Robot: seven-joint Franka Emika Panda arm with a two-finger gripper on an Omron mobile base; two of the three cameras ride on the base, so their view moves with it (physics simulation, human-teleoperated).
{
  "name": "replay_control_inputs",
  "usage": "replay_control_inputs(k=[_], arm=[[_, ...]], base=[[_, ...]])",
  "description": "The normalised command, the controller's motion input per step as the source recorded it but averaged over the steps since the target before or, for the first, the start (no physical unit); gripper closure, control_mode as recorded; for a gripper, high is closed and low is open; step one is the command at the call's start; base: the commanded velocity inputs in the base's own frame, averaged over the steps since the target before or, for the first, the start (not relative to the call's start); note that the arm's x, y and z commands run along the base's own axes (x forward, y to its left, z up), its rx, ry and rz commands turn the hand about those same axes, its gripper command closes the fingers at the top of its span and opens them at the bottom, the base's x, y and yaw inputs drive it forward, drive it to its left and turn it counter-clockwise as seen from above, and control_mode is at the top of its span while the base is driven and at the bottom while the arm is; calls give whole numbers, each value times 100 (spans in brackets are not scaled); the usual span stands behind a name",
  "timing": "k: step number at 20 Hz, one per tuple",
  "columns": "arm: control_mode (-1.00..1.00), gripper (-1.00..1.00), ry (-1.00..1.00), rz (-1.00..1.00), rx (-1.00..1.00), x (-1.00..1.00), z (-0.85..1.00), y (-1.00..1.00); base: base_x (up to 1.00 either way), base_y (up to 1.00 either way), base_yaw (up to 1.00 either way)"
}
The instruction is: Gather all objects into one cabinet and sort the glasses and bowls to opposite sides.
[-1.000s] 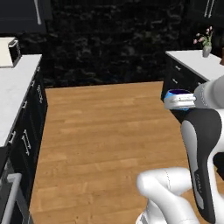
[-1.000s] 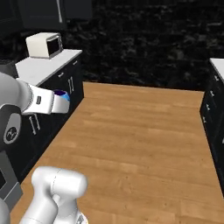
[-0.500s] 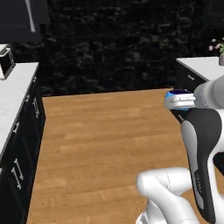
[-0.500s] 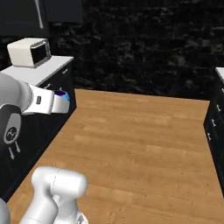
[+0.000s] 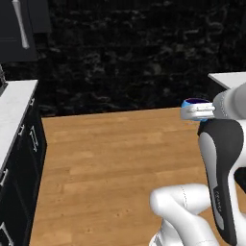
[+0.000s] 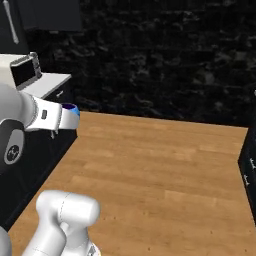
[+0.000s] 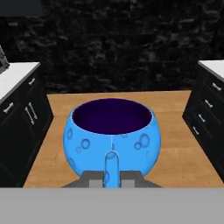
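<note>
The gripper (image 7: 111, 178) is clenched on a blue cup (image 7: 112, 133), carried upright above the wooden floor (image 5: 115, 163) between the counters. Judged from here, the carry goes best with the hand level until the wall cabinet is faced. The hand view shows the purple inside; the right base view adds a microwave (image 6: 25, 72).

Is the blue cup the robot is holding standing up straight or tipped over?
Upright. In the hand view the blue cup sits with its dark purple opening facing up.
</note>
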Motion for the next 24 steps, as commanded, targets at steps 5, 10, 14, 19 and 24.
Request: replay_control_inputs(k=[5,10,14,19,24], arm=[[100,100,0,0,0,0,0,0],[100,100,0,0,0,0,0,0],[100,100,0,0,0,0,0,0],[100,100,0,0,0,0,0,0],[100,100,0,0,0,0,0,0]], base=[[100,-3,0],[100,0,0],[100,0,9],[100,4,50],[91,0,83]])
